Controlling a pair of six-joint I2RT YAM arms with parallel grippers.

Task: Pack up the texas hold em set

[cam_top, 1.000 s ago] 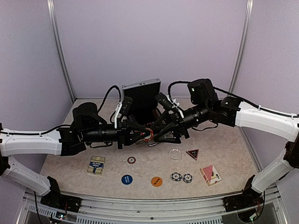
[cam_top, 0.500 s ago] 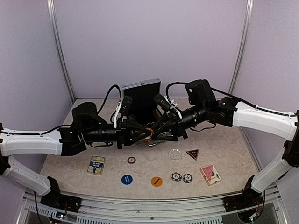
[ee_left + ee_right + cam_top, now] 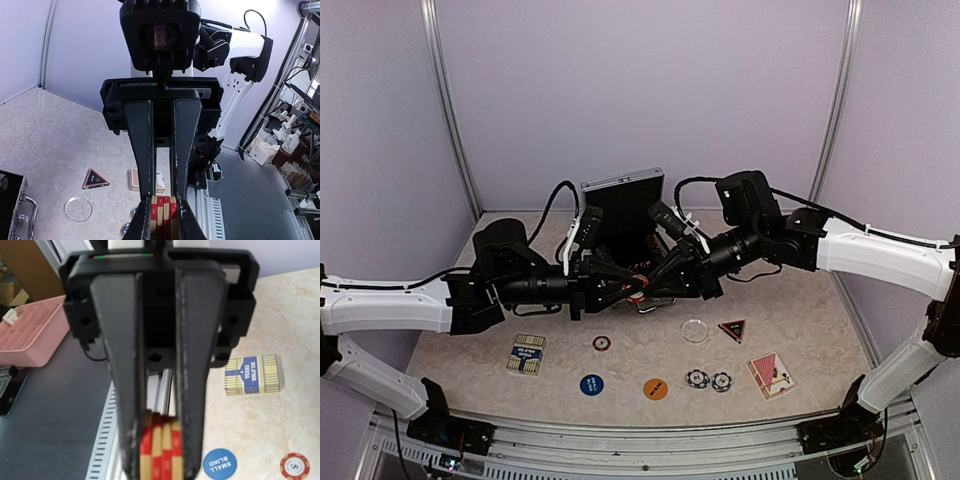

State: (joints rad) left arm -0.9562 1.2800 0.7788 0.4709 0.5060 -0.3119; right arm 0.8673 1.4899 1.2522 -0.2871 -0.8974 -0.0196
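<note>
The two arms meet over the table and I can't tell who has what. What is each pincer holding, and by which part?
The left pincer and the right pincer both clamp the same stack of striped chips, pressing on its outer flat faces.

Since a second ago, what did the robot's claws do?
The right claw slid a little toward the left arm and shut on the stack of red-striped chips. The left claw kept its grip on that same stack. The case, blue card deck and triangle did not move.
</note>
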